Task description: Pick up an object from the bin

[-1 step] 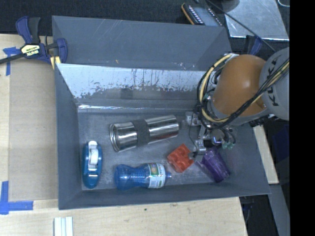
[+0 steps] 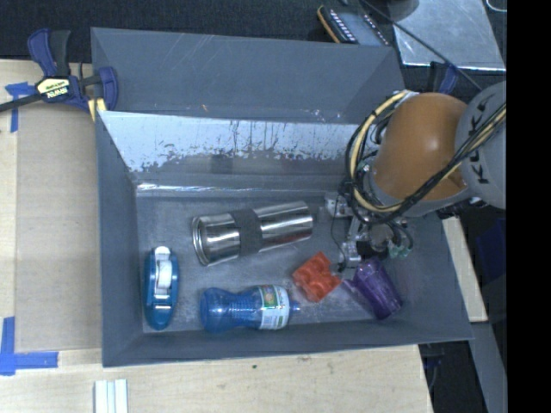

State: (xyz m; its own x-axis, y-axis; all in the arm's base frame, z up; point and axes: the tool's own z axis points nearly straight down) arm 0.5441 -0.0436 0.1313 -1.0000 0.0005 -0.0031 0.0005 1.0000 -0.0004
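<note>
The gripper (image 2: 357,252) hung at the lower right of the frame, spread or pinched nobody could tell, just above the purple bottle (image 2: 376,291), which slanted down-right from it

Arm (image 2: 486,157) enters from view's right. Hand (image 2: 360,249) hangs low, pointed down. Orange wrist cover (image 2: 420,149) sits above-right of hand, cables (image 2: 365,149) looped round it.
</note>
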